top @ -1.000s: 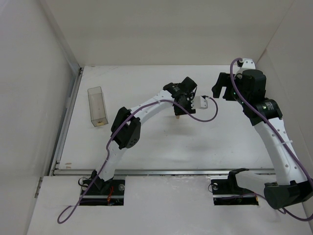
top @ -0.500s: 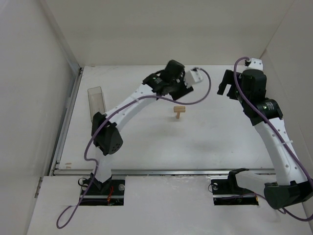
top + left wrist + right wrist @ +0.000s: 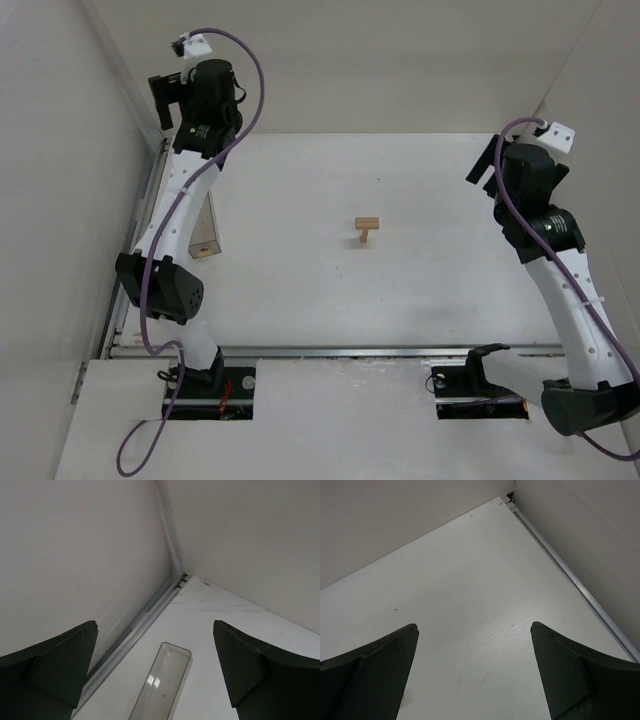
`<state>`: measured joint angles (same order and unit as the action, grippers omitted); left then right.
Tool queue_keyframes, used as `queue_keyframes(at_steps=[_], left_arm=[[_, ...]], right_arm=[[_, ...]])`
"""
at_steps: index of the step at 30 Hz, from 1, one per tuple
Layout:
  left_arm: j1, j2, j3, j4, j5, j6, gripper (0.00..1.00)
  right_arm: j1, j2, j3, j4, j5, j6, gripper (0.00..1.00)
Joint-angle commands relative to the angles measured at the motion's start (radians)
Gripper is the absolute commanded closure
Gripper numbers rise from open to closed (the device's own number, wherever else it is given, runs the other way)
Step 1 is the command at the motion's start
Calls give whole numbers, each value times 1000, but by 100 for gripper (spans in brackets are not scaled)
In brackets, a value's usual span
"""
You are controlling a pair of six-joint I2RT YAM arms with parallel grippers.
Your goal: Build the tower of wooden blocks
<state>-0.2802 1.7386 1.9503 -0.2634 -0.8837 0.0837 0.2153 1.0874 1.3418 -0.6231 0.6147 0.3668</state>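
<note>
One small T of tan blocks, the wood block tower (image 3: 367, 230), stands midway across the table (image 3: 300, 290); it looks light, rigid and easily toppled, so grip the crossbar's long sides; the left gripper (image 3: 155, 640) and right gripper (image 3: 474, 645) hang released and empty, well apart from it; a clear container (image 3: 162, 680) sits below the left.

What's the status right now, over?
Left gripper open, empty. Right gripper open, empty. Wood block tower standing mid-table, T-shaped. Clear plastic container far left, nothing blocking.
</note>
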Motion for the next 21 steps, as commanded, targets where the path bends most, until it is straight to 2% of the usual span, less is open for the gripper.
queue_keyframes(at_steps=[1, 16, 21], left_arm=[[53, -91, -24, 4, -63, -120, 0], [65, -111, -33, -25, -14, -121, 0], [65, -111, -33, -45, 18, -133, 0]], right_arm=[[-8, -20, -1, 60, 46, 14, 0], [-8, -40, -1, 51, 46, 14, 0], [-8, -60, -21, 60, 5, 4, 0]])
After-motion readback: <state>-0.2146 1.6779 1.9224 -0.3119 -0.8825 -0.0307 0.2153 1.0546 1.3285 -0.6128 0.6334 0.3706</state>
